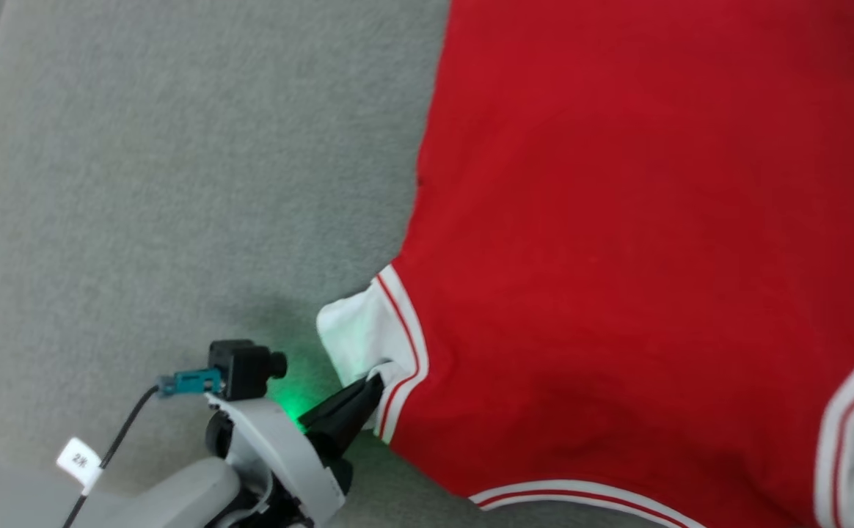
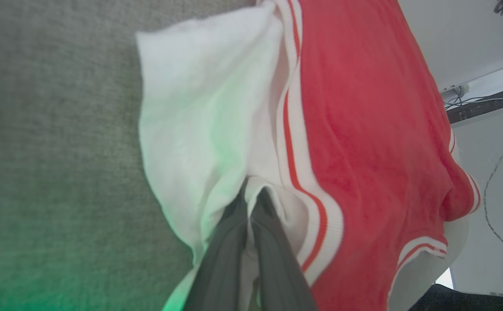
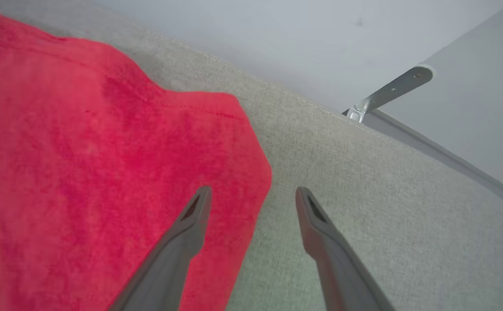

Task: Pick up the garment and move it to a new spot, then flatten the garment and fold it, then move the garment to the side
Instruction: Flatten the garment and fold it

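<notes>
Garment point(image 1: 640, 242) work seems to be at the flattening stage. The left tool point(image 1: 372, 385) is closed, pinching a bunched fold of the white sleeve point(image 1: 350, 330) on the garment's left side, just outside the red-and-white stripe trim point(image 1: 405, 330). In the left wrist view the two fingers point(image 2: 234, 242) lie pressed together with white cloth point(image 2: 199, 108) caught between them. The right tool point(image 3: 253, 192) is wide apart and holds nothing. It hangs over the garment's far edge, one finger above red fabric point(image 3: 83, 172) and the other above the bare grey worktop point(image 3: 364, 172).

Out from there, the garment lies spread on the worktop point(image 1: 177, 183), plain red side up, with no lettering showing. Its body looks fairly smooth, with faint creases near the trimmed edge. The other white sleeve point(image 1: 852, 440) sits crumpled on the garment's right side.

Whether the move to a new spot is already done cannot be told here. Spreading looks mostly done, but both sleeves need pulling out flat. No fold has been made yet, and the final shift to the side is also left.
</notes>
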Controlling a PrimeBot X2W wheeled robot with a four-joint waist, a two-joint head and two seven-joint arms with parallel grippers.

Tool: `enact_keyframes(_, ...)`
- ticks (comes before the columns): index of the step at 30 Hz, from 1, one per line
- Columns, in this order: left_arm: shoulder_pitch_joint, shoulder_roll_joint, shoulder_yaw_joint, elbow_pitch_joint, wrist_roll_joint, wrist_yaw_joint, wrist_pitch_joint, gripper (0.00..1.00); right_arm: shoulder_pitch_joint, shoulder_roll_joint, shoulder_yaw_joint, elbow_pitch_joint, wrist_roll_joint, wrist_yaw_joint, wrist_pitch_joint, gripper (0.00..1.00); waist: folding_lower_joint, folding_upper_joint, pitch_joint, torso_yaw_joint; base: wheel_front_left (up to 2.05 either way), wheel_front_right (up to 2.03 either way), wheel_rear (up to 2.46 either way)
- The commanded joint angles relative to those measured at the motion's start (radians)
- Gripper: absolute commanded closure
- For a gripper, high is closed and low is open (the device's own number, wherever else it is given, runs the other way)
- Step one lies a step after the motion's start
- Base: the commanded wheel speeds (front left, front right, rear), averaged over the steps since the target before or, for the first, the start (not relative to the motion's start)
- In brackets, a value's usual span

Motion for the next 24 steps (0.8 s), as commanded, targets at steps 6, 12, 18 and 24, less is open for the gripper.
enact_keyframes(6,-0.008,-0.018,-0.009,0.090,0.005,0.012,0.006,1.00,-0.084,0.002,-0.022,0.199,-0.099,-0.001,-0.033,0.00,0.0000,0.0000,0.097,0.095,0.00,0.00,0.00)
enact_keyframes(12,-0.010,-0.014,-0.008,0.113,0.002,0.006,0.006,1.00,-0.063,0.036,-0.007,0.326,-0.117,0.001,-0.006,0.00,0.0000,0.0000,0.107,0.083,0.00,0.00,0.00)
enact_keyframes(18,-0.022,-0.019,-0.005,0.124,-0.001,-0.003,0.007,1.00,-0.066,0.041,0.034,0.364,-0.071,0.003,-0.035,1.00,0.0000,0.0000,0.105,0.066,0.00,0.00,0.00)
enact_keyframes(24,-0.020,-0.028,0.015,0.130,0.006,-0.011,-0.029,1.00,-0.054,0.027,0.048,0.385,-0.031,0.001,-0.105,1.00,0.0000,0.0000,0.069,0.048,0.00,0.00,0.00)
